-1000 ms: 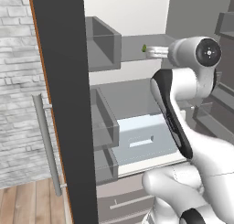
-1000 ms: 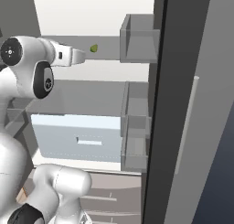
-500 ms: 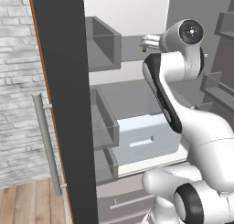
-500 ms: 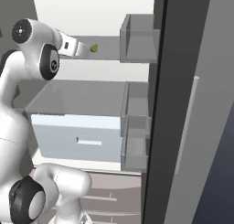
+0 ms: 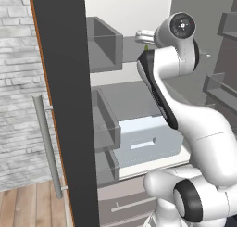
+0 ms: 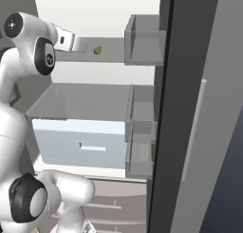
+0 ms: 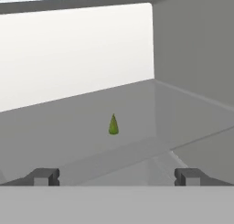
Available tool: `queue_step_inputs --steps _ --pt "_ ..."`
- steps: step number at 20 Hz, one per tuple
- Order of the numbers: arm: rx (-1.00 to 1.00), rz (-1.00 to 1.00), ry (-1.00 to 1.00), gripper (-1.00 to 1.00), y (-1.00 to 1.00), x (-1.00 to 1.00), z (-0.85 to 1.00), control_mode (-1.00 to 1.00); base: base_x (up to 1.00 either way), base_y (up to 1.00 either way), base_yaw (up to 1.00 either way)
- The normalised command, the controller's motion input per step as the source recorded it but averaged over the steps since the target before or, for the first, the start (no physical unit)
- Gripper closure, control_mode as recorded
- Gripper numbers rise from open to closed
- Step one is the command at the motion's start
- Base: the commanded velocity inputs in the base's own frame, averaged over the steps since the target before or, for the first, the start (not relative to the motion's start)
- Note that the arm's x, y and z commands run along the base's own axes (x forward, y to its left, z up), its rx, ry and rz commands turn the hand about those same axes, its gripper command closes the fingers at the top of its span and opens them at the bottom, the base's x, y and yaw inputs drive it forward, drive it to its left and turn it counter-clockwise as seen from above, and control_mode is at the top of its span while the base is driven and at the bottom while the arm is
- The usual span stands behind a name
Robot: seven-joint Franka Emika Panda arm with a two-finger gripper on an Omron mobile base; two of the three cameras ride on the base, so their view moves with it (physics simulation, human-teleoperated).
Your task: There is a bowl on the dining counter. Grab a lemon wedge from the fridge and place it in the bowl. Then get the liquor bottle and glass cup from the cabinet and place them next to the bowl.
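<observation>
The lemon wedge (image 7: 113, 125) stands small and green on a grey shelf (image 7: 82, 122) inside the open fridge (image 6: 142, 51), untouched. The tool (image 7: 114, 176) points at it from just short of the shelf's front edge, its fingers (image 7: 45, 176) spread wide apart and empty.

A grey fridge shelf (image 7: 82, 122) runs across the middle of the hand view, meeting a bright white back wall at the top and a grey side wall at the upper right. A small green lemon wedge (image 7: 113, 125) stands on it, point up, near the frame's centre. In the right base view the shelf (image 6: 114, 57) crosses the upper middle, the wedge (image 6: 97, 50) on it.
</observation>
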Motion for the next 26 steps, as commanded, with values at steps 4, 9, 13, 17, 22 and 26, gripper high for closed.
queue_step_inputs --steps 4,9,13,17,22,26 --pt "0.0 0.0 0.0 -1.0 0.0 0.04 -0.02 -1.0 0.0 0.0 0.0" --pt "0.0 0.0 0.0 -1.0 0.0 0.32 -0.01 -1.0 0.0 0.0 0.0" --pt "0.0 0.0 0.0 -1.0 0.0 0.4 -0.06 -1.0 0.0 0.0 0.0" --pt "0.0 0.04 0.0 -1.0 0.0 0.33 -0.26 -1.0 0.0 0.0 0.0" --pt "0.0 0.03 0.0 -1.0 0.0 0.35 -0.26 -1.0 0.0 0.0 0.0" --pt "0.0 0.02 0.0 -1.0 -0.13 0.31 -0.26 -1.0 0.0 0.0 0.0"
